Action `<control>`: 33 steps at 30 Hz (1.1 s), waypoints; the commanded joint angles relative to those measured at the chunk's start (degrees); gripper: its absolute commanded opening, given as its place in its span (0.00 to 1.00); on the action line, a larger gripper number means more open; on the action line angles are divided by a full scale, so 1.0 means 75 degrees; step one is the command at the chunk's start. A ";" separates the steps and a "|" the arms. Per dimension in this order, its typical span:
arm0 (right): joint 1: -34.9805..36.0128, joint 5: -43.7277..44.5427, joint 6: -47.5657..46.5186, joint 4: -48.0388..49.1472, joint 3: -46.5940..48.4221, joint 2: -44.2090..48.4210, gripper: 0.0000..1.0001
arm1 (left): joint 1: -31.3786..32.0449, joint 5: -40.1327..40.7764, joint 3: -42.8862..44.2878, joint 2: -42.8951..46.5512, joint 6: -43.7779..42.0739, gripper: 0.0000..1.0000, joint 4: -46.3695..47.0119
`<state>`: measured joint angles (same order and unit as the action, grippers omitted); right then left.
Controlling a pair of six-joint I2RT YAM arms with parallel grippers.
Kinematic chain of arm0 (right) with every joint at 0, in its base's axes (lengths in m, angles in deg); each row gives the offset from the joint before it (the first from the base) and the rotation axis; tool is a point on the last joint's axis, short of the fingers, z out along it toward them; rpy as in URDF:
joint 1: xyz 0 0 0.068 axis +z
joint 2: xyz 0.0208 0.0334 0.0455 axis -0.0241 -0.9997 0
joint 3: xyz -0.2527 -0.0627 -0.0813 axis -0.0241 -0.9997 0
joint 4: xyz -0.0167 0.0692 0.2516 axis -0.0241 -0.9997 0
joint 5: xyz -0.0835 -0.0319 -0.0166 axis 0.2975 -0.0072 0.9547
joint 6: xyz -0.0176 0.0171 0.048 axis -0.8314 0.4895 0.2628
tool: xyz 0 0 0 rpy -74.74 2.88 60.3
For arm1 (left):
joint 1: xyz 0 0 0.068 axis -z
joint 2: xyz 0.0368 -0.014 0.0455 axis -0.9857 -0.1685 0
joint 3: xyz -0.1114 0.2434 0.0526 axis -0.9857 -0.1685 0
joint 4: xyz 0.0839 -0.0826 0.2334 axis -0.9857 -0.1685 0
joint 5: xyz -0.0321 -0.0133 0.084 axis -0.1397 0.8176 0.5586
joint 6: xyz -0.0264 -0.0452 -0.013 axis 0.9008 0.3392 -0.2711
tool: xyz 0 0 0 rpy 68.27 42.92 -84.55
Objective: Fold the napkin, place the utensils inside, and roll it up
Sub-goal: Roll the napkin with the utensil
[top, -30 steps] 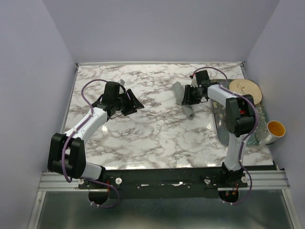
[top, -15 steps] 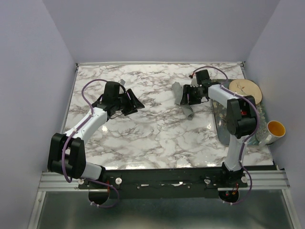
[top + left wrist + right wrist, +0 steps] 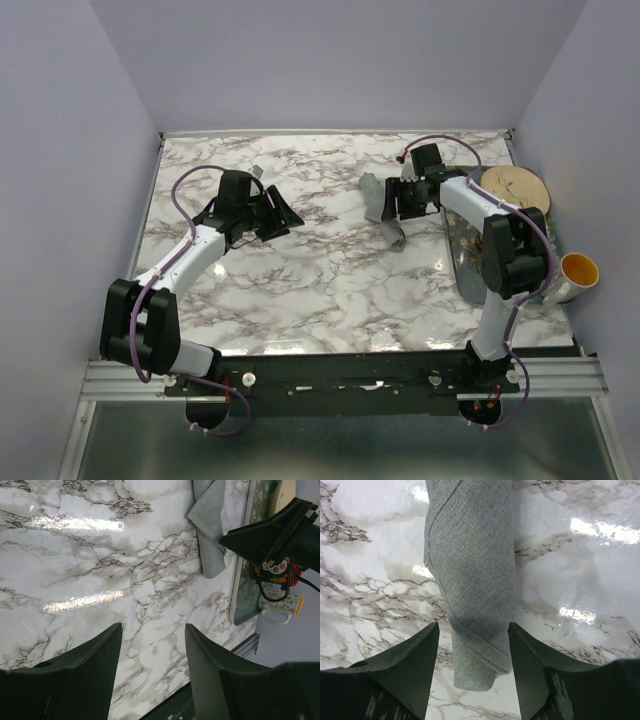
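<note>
The grey-green napkin (image 3: 388, 212) lies bunched into a long narrow strip on the marble table, right of centre. My right gripper (image 3: 395, 197) is open and straddles it. In the right wrist view the napkin (image 3: 475, 570) runs between my two fingers without either touching it, and its end lies just past the fingertips (image 3: 473, 625). My left gripper (image 3: 281, 215) is open and empty over bare table to the left, also seen in its wrist view (image 3: 152, 626), where the napkin (image 3: 212, 525) lies far off. I cannot make out the utensils.
A floral grey tray (image 3: 462, 268) lies along the table's right edge, also in the left wrist view (image 3: 240, 605). A round wooden plate (image 3: 515, 188) sits at its far end and a yellow-lined mug (image 3: 576, 272) at its near right.
My right arm's elbow has swung a little outward and the wrist has shifted slightly over the napkin. The napkin's upper part has shifted a little left. My left arm has not moved.
</note>
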<state>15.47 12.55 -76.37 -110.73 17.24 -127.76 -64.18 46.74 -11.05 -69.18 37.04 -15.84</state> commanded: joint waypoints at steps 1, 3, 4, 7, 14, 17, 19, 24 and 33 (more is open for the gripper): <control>0.0243 0.0570 -0.0216 -0.0449 0.0237 0.0111 0.65 | 0.0007 -0.0232 0.0019 0.0059 0.0023 0.62 0.0127; 0.0289 0.0687 -0.0215 -0.0449 0.0178 0.0286 0.63 | -0.0005 -0.0256 0.0019 0.0070 0.0011 0.62 0.0138; 0.0348 0.0757 -0.0239 -0.0472 0.0155 0.0380 0.63 | 0.0018 -0.0279 0.0019 0.0047 -0.0012 0.62 0.0127; 0.0699 0.0829 -0.0286 -0.0683 0.0096 0.0975 0.63 | 0.0123 -0.0618 -0.0074 0.0012 -0.0141 0.63 0.0301; 0.1379 0.0525 0.0217 -0.1118 -0.0756 0.3865 0.64 | 0.0943 -0.0550 -0.0601 0.1390 -0.0762 0.69 0.1390; 0.1403 0.0430 0.0780 -0.1024 -0.1261 0.5494 0.65 | 0.1248 0.0094 -0.0731 0.2374 -0.0868 0.73 0.2057; 0.1391 0.0593 0.0898 -0.0942 -0.1474 0.6377 0.70 | 0.1565 0.0410 -0.0731 0.2799 -0.0961 0.76 0.2410; 0.1403 0.1739 0.0735 -0.0894 -0.1452 0.8546 1.00 | 0.1741 0.1044 -0.0497 0.3738 -0.1043 0.86 0.2880; 0.1391 0.2844 0.0324 -0.1258 -0.0853 0.9146 1.00 | 0.1741 0.1372 0.0781 0.3820 -0.1419 0.97 0.2377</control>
<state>26.09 27.87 -71.78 -116.76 10.68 -57.32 -51.18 53.60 -8.45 -40.83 28.64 2.52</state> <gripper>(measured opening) 0.998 0.956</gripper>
